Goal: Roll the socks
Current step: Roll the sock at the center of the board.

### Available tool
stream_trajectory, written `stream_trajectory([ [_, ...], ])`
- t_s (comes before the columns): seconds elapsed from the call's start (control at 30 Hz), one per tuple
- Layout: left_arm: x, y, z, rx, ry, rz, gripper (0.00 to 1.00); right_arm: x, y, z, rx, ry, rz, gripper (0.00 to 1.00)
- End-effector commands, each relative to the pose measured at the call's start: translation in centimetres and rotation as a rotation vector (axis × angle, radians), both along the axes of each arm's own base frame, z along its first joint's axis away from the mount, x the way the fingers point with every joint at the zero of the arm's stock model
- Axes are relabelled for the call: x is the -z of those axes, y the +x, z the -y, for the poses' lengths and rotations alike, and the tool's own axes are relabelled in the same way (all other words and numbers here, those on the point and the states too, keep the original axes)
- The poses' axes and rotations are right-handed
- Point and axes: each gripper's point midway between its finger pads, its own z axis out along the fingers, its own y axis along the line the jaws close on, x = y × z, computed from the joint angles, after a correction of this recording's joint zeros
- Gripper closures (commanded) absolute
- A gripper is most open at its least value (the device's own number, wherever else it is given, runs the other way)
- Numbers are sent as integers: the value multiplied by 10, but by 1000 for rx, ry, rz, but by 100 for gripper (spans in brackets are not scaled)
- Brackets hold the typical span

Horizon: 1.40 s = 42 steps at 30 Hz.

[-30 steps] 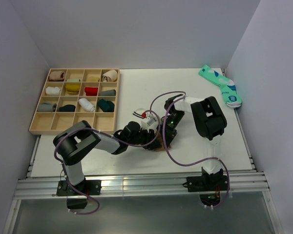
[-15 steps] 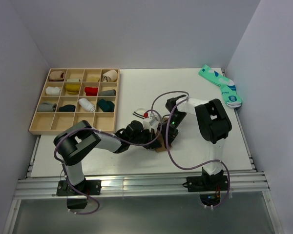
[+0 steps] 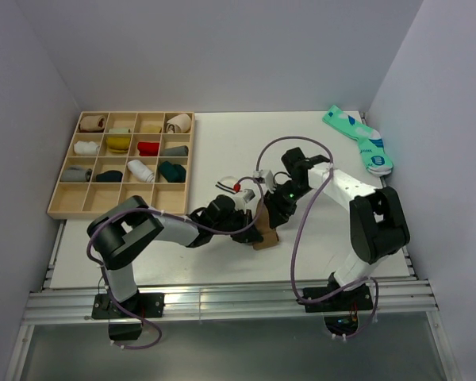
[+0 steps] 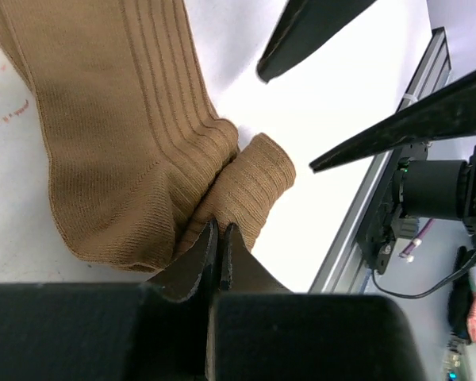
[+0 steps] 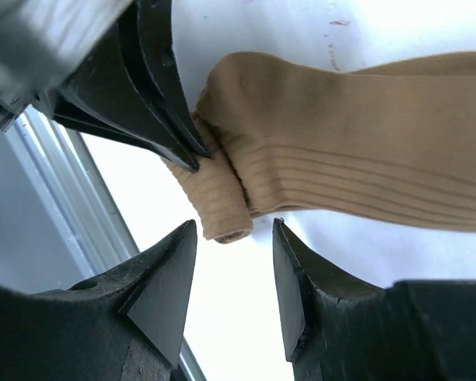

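Note:
The long tan-brown sock [image 4: 127, 135] lies on the white table, its near end curled into a short roll [image 4: 252, 176]. My left gripper [image 4: 220, 230] is shut, its tips pinching the fabric in the crease between the roll and the flat part. My right gripper [image 5: 234, 230] stands open just in front of the roll [image 5: 218, 202], one finger on each side and touching nothing. In the top view both grippers meet at the tan sock [image 3: 264, 232], the left gripper [image 3: 248, 228] from the left and the right gripper [image 3: 276, 213] from the right. The teal pair [image 3: 358, 139] lies at the far right corner.
A wooden tray [image 3: 62, 205] of compartments holding several rolled socks stands at the back left. A small white item [image 3: 224, 183] lies just beyond the left wrist. The table's front rail [image 3: 222, 298] is close in front of the grippers. Cables loop over both arms.
My right gripper has opened and let go of the roll, and its arm has swung out to the right. My left gripper has shut on the tan sock.

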Motion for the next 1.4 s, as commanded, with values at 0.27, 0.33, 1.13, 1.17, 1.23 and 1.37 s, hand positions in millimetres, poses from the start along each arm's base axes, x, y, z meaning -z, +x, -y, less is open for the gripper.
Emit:
stream_trajectory([
  [0.27,34,-22,-7,-18,160,-257,100,-15,24,16,100,78,162,48],
  [0.33,33,-24,-5,-13,176,-294,100,-16,24,19,96,82,195,48],
  [1.13,46,-13,-14,-27,195,-543,100,-11,-31,12,-238,165,552,37],
  [1.17,46,-12,-14,-26,195,-546,100,-8,-33,11,-249,151,553,37],
  [1.23,45,-11,-13,-26,192,-548,100,-5,-38,2,-289,149,565,37],
  [1.37,46,-8,-12,-27,190,-554,100,9,-45,-6,-335,110,582,37],
])
